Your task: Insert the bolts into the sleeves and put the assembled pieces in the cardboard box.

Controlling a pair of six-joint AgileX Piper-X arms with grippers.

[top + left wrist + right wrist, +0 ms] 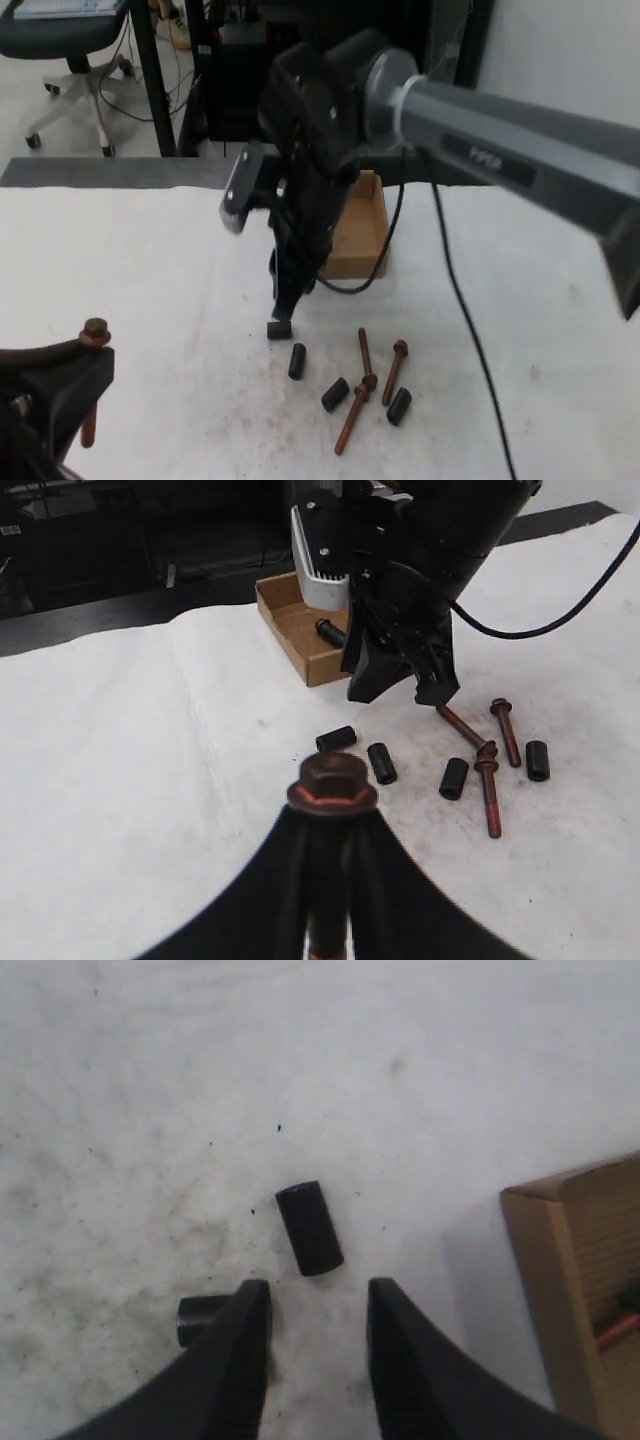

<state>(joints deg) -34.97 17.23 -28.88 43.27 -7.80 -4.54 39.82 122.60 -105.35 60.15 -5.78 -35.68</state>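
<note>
My left gripper (330,825) is shut on a rusty bolt (332,783), held head-up at the bench's near left (95,333). My right gripper (318,1305) hangs open, tips down, just above a black sleeve (309,1228) lying on the white cloth; in the high view that sleeve (279,329) lies right under its tips. A second sleeve (198,1320) lies beside one finger. Two more sleeves (335,394) (399,406) and three loose bolts (394,372) lie nearer the front. The cardboard box (290,635) stands behind the right gripper (400,690), with a dark piece (330,632) inside.
The right arm's black cable (455,290) trails over the cloth on the right. Behind the bench's back edge stand an office chair (70,60) and dark frame legs. White cloth lies bare to the left and far right of the parts.
</note>
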